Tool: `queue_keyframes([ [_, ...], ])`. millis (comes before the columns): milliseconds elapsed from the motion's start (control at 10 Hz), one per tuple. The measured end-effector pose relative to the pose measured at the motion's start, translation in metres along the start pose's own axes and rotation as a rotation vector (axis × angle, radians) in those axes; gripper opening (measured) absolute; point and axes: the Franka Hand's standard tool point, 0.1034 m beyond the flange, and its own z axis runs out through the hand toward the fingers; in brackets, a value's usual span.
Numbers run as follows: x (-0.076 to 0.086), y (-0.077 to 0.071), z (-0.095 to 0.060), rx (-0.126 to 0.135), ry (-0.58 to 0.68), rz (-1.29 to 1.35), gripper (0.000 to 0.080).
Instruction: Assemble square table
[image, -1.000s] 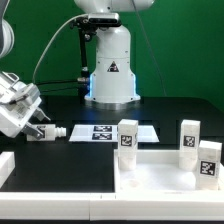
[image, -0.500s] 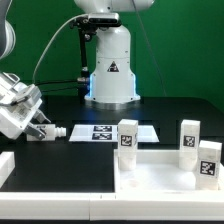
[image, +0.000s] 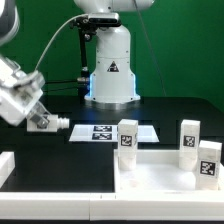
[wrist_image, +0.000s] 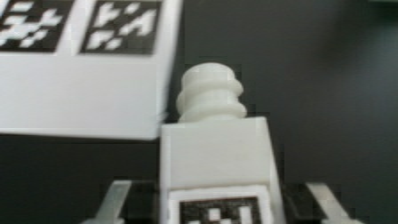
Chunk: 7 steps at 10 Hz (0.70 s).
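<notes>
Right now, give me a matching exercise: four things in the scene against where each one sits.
Things:
1 marker board
2 lying leg
3 tabletop
4 robot base

Places:
A between the fingers of the gripper
B exterior view's right, at the front
C at the back, before the green curtain
D middle of the black table

Pairs: 1-D, 2-A, 3-B, 4-C

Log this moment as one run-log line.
gripper: jaws around leg | leg: lifted off table, beside marker board | three legs standing in tabletop
</notes>
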Motion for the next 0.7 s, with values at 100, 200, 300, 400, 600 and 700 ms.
queue_keyframes([
  [100,-0.011,-0.02,-0.01,-0.012,0.085,-0.073,0.0278],
  [200,-0.015,-0.025,-0.01,-0.019,0.17,-0.11,0.0278],
  [300,-0.013,-0.023,-0.007,-0.015,0.228,-0.111,0.0278],
  [400,-0.013,-0.025,-0.005,-0.012,0.264,-0.118,0.0279],
  [600,-0.024,-0.059,-0.005,0.004,0.394,-0.139,0.0281],
  [700,-0.038,-0.089,-0.007,0.019,0.417,-0.181,0.0281],
])
